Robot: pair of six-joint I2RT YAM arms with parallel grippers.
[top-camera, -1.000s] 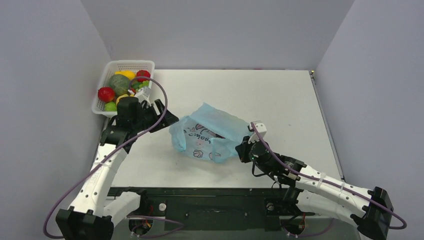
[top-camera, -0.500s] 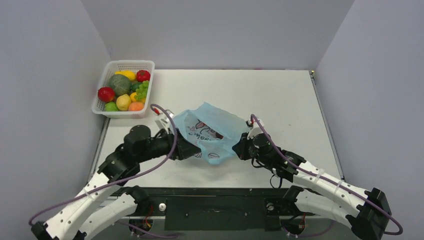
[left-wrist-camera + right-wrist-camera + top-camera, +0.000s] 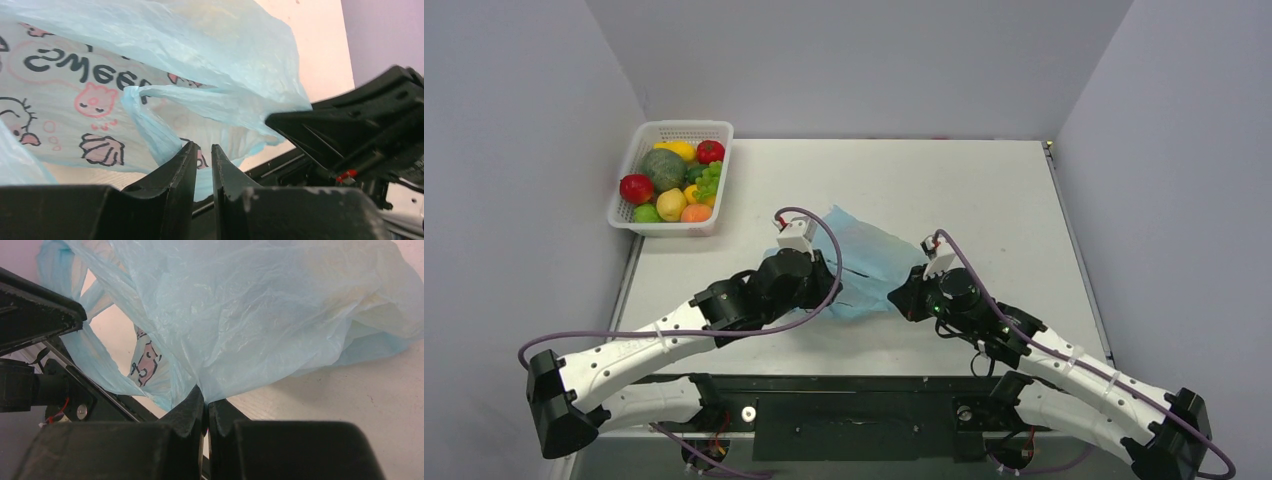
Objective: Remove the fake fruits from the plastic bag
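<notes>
One gripper pinches the bag (image 3: pixel 874 260), thin crinkly translucent blue film, mid-frame on the matte table (image 3: pixel 984 190). Your left gripper (image 3: pixel 202 148) holds its fingers almost together in front of a twisted fold; your right gripper (image 3: pixel 206 399) is clamped on the edge. Glossy round fruits (image 3: pixel 664 170) fill the white lattice basket (image 3: pixel 720 128), upper left. A second ago your left arm was at the basket; the bag now lies flatter.
</notes>
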